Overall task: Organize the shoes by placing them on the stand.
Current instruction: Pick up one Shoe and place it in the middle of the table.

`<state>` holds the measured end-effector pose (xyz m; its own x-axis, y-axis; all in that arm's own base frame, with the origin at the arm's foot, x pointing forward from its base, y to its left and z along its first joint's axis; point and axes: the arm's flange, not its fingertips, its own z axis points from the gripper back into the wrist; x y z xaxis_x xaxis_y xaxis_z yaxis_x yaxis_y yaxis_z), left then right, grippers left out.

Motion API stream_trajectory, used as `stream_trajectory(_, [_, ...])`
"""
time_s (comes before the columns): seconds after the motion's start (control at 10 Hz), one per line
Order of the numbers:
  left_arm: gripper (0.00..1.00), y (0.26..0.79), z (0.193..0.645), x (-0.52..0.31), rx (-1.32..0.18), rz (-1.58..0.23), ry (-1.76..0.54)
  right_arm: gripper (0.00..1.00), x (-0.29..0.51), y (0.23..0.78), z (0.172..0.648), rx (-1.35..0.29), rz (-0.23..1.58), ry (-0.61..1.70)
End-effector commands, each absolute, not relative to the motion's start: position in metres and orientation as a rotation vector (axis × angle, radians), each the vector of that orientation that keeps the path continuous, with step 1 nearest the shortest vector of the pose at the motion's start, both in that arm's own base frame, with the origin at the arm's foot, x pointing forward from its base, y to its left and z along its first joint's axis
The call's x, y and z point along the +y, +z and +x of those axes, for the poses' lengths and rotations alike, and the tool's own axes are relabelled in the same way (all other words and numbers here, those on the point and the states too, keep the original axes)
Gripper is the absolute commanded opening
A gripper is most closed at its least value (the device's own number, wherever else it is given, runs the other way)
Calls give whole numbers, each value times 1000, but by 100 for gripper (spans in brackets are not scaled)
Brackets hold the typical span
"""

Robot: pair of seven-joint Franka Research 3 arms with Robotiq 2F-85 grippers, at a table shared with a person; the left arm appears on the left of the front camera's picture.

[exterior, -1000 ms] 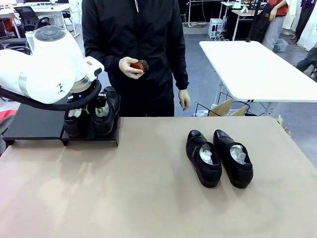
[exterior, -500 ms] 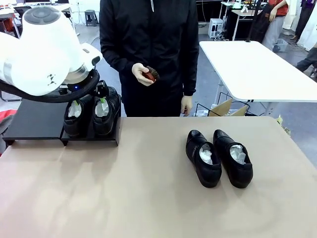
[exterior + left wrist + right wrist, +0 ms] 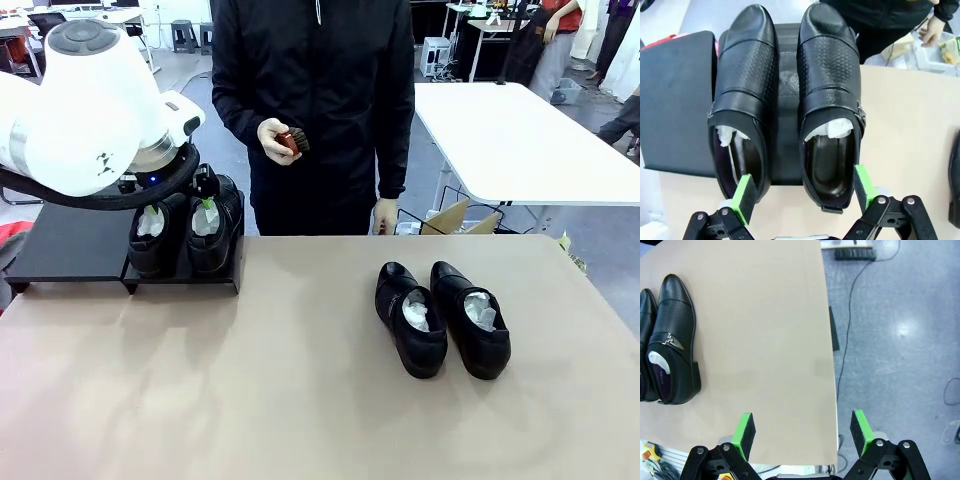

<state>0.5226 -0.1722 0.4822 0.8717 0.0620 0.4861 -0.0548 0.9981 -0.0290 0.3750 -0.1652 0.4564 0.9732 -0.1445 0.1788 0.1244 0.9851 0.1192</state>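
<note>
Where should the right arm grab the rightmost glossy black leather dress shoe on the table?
Probably the heel collar of the rightmost glossy black leather dress shoe, from above, straddling the rear wall. It stands upright, heel toward the robot, and white crumpled paper fills only the front.

The left arm [image 3: 85,120] has a bulbous glossy white shell topped with a round grey cap [image 3: 83,35], with a small black logo [image 3: 103,158] on its side; a thick black cable [image 3: 100,198] loops under it beside a tiny blue light [image 3: 150,182]; the left gripper [image 3: 804,189] and right gripper [image 3: 803,426] share black linkage fingers with silver pivot pins and bright green pads [image 3: 745,196]; the person wears a black zip jacket [image 3: 320,100] with long sleeves
</note>
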Motion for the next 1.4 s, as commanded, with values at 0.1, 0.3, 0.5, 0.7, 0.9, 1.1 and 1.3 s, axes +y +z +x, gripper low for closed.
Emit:
stream_trajectory(0.1, [100,486,524,-174,-525,-2,49,100,-165,456,372,-194,104,-134])
stream_trajectory(0.3, [100,483,523,-173,-510,-16,60,100,-165,456,372,-194,104,-134])
stream_trajectory(0.5, [100,536,476,-168,-478,19,-28,100,-165,456,372,-194,104,-134])
stream_trajectory(0.7, [100,562,444,-142,-396,8,-47,100,-165,456,372,-194,104,-134])
stream_trajectory(0.9, [100,568,425,-119,-305,-41,-76,100,-165,456,375,-188,108,-136])
stream_trajectory(1.1, [100,564,429,-106,-252,-11,-80,100,-124,441,367,-170,166,13])
stream_trajectory(1.3, [100,560,443,-103,-248,-28,-59,100,-80,445,349,-180,211,138])
